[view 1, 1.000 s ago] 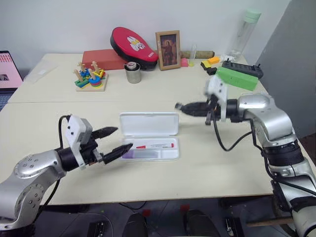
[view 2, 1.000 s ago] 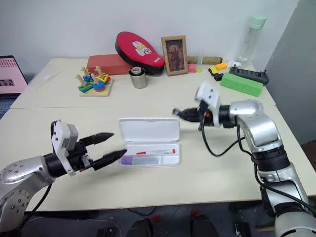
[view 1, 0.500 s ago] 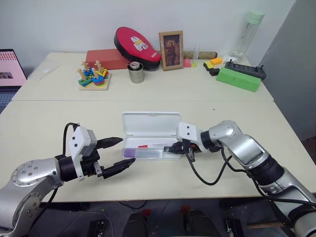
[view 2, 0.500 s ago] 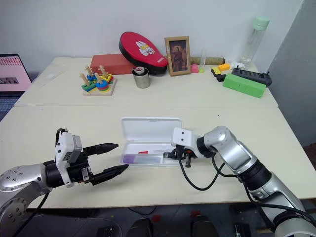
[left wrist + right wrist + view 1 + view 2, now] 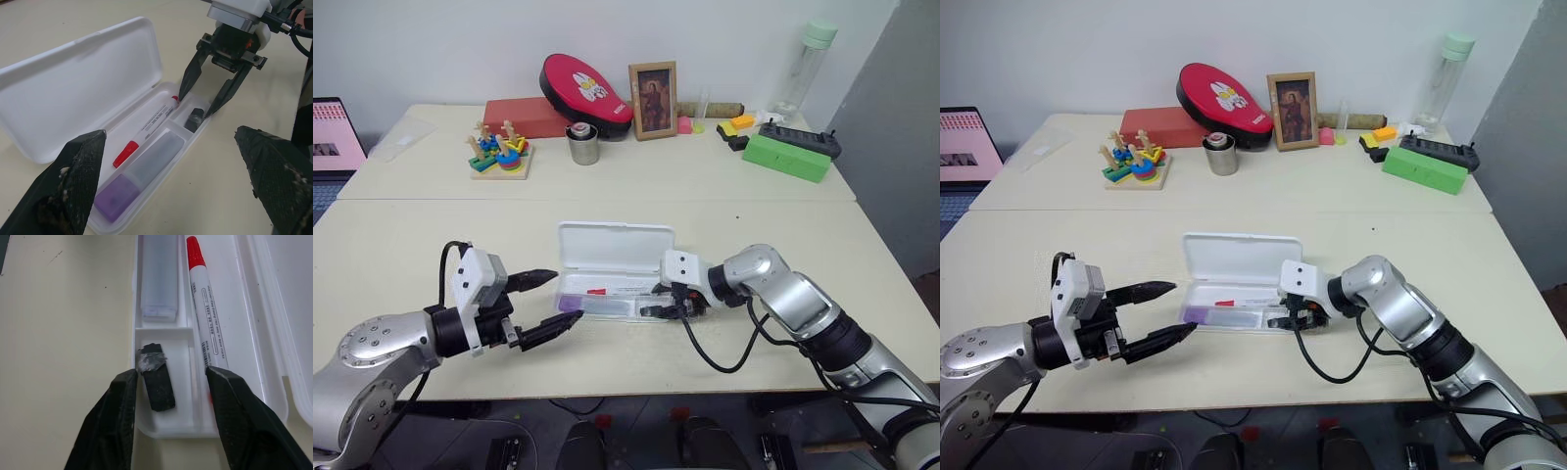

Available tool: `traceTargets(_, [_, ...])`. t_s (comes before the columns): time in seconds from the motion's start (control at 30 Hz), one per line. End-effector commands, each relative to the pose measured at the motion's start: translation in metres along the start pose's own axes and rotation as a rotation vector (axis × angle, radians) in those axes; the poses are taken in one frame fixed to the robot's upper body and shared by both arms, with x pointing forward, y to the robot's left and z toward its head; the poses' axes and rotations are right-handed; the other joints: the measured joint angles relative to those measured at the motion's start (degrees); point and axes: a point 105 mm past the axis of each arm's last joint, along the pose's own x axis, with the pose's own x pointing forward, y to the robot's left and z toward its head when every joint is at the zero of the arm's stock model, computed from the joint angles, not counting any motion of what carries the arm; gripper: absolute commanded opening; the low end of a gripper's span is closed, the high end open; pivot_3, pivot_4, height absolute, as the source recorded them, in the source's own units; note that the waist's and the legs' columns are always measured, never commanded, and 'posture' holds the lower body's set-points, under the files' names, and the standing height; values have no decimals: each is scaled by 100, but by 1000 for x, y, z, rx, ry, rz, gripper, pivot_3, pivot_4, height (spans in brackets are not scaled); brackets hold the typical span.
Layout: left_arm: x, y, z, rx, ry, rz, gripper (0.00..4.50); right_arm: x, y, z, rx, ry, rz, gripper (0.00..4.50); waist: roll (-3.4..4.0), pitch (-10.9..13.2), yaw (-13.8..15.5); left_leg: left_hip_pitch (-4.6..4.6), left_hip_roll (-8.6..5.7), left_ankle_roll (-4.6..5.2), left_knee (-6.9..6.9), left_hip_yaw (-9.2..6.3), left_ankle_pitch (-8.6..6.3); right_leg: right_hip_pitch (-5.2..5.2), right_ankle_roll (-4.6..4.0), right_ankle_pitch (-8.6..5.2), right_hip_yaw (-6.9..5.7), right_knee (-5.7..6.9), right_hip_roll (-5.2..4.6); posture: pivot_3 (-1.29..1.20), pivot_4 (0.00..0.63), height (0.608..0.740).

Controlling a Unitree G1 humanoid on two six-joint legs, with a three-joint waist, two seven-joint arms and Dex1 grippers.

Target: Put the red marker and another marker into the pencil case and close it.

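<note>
The pencil case (image 5: 615,243) lies open in the middle of the near table, its lid (image 5: 83,83) folded back. Inside it rest the red marker (image 5: 151,128) and the flat, clear box with a purple end (image 5: 142,183), side by side. A small black stub (image 5: 157,382) sits in the end compartment. My right gripper (image 5: 654,301) is open at the case's right end, its fingers (image 5: 117,431) on either side of that compartment, close over the stub. My left gripper (image 5: 564,296) hangs open just left of the case, with nothing between its fingers.
Along the back of the table stand a wooden stacking toy (image 5: 494,154), a metal cup (image 5: 581,144), a red oval pad (image 5: 582,88), a framed picture (image 5: 649,99), a green box (image 5: 786,157) and a bottle (image 5: 806,61). A laptop (image 5: 333,137) is at the far left.
My right gripper came down from above the table right of the lid to the case's right end, then opened. The left gripper has stayed where it was, open.
</note>
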Motion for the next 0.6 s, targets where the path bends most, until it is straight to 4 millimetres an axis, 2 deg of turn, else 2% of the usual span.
traceTargets(0.03, [2,-3,7,23,-27,-7,4500,-11,-6,23,-40,-75,-26,3445,0,0,0,0,0,0,0,0,0,0,0,0,0,0,0,0,150,740])
traceTargets(0.2, [4,0,10,15,-53,16,4500,-26,-12,49,-58,-188,-29,4470,0,0,0,0,0,0,1,0,0,2,0,0,0,2,0,0,150,740])
traceTargets(0.3, [4,3,16,1,-96,41,4500,-45,-20,82,-59,-353,-37,4470,1,1,-1,0,0,0,1,0,0,3,1,1,0,2,0,0,150,740])
traceTargets(0.37, [3,6,19,-11,-119,62,4500,-57,-36,104,-37,-453,-95,4470,1,1,-5,0,0,0,1,-1,0,5,1,1,-1,5,1,0,150,740])
traceTargets(0.4, [1,7,21,-22,-139,80,4500,-63,-51,112,-12,-482,-158,4470,1,0,-18,1,1,0,1,-1,0,4,1,1,-1,6,2,0,150,740])
traceTargets(0.47, [-3,11,25,-42,-180,114,4500,-68,-76,120,38,-496,-265,4470,1,0,-37,2,1,0,1,-2,0,5,1,2,0,8,2,0,150,740])
traceTargets(0.6, [-12,24,34,-45,-242,205,4500,-67,-119,115,152,-427,-443,3728,-2,-1,-45,3,1,0,0,-2,0,3,-1,2,-2,9,2,0,150,740])
